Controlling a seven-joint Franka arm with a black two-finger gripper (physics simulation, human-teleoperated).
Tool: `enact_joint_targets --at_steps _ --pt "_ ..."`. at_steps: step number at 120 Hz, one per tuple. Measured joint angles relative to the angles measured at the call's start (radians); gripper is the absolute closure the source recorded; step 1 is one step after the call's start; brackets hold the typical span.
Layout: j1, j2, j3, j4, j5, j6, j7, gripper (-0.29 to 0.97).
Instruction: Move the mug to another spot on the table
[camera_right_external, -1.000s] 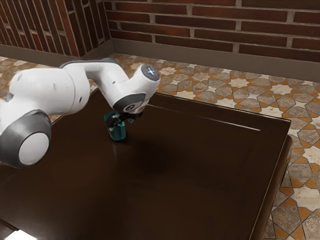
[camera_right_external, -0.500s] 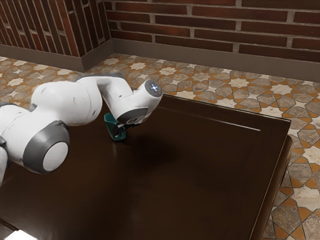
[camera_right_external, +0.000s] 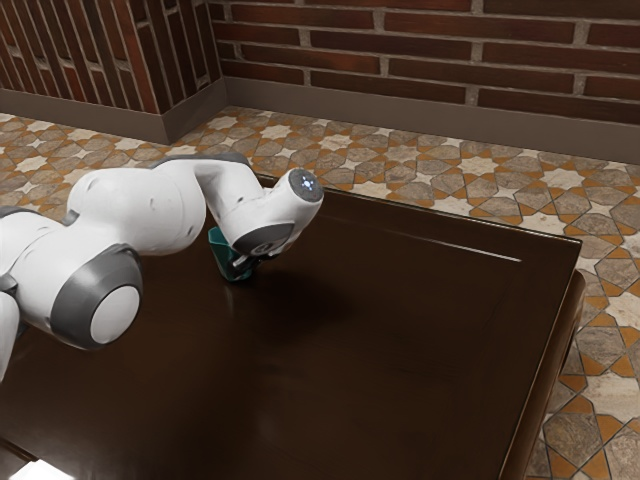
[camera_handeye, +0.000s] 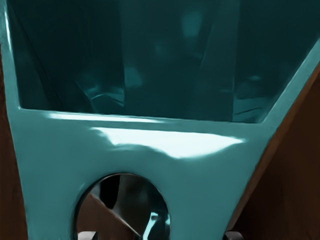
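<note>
Teal glossy mug (camera_right_external: 224, 260) with a flat handle pierced by a round hole (camera_handeye: 200, 190), standing on the dark brown wooden table (camera_right_external: 400, 350), toward ten o'clock of the tabletop in the exterior view, near the table's edge. Directly over it, the black two-finger gripper (camera_right_external: 243, 262), tucked under the wrist of the white arm (camera_right_external: 130, 220). Cannot tell whether closed on the mug or merely around it: hidden by the wrist. Seen from the hand, open mouth and handle wall right beneath. Probably rigid and fairly light, slick to judge by the sheen; likely to chip if dropped or knocked. Best taken across one wall at the rim, or across the flat handle, squarely and firmly. Plenty of bare tabletop from two to five o'clock for a new spot.
</note>
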Motion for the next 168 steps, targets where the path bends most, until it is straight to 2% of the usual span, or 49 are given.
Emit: enact_joint_targets --at_steps 47,81,97,109,140,168 --pt "-0.002 0.0 0.0 -0.002 0.0 0.0 -0.023 0.64" --pt "-0.058 -0.047 0.009 -0.005 0.007 -0.054 -0.033 0.67" --pt "-0.1 -0.129 0.013 -0.091 0.021 -0.076 -0.04 0.67" --pt "-0.144 -0.183 0.014 -0.158 0.064 -0.107 -0.054 0.68" --pt "-0.234 -0.205 0.014 -0.233 0.117 -0.182 -0.093 0.68" --pt "-0.281 -0.31 0.013 -0.375 0.126 -0.127 -0.131 0.68"
